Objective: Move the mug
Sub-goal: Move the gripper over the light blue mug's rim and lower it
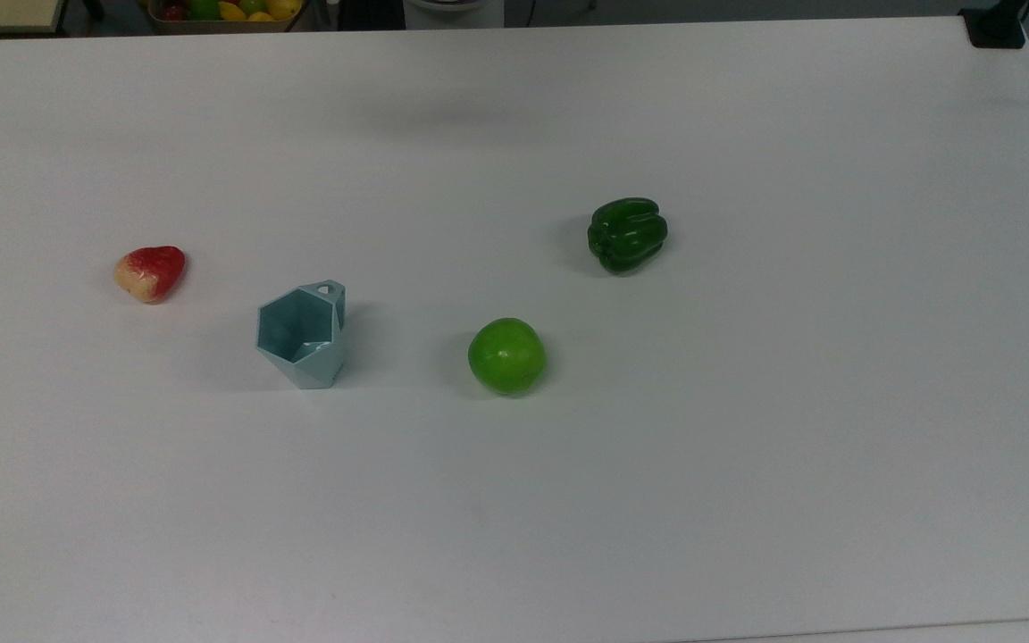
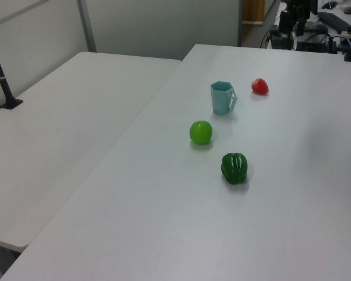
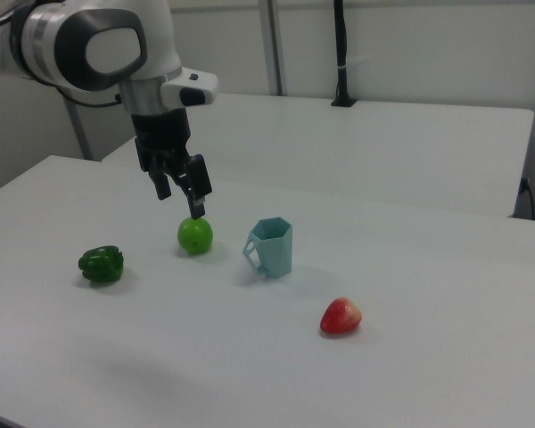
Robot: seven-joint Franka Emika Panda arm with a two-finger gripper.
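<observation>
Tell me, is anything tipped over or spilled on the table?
No. The mug stands upright, and the apple, pepper and strawberry sit apart on the table. No spill shows.

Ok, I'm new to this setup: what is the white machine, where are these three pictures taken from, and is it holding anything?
The white machine is a robot arm ending in a black gripper, seen in the right view. Its jaws look open and hold nothing, hanging above the white table. The top view looks down at the table; the left view and right view look from opposite sides. Four things stand apart on it: the pale blue-teal faceted mug, upright, which is the thing to move; a round green apple; a dark green bell pepper; and a red strawberry-shaped toy.
</observation>
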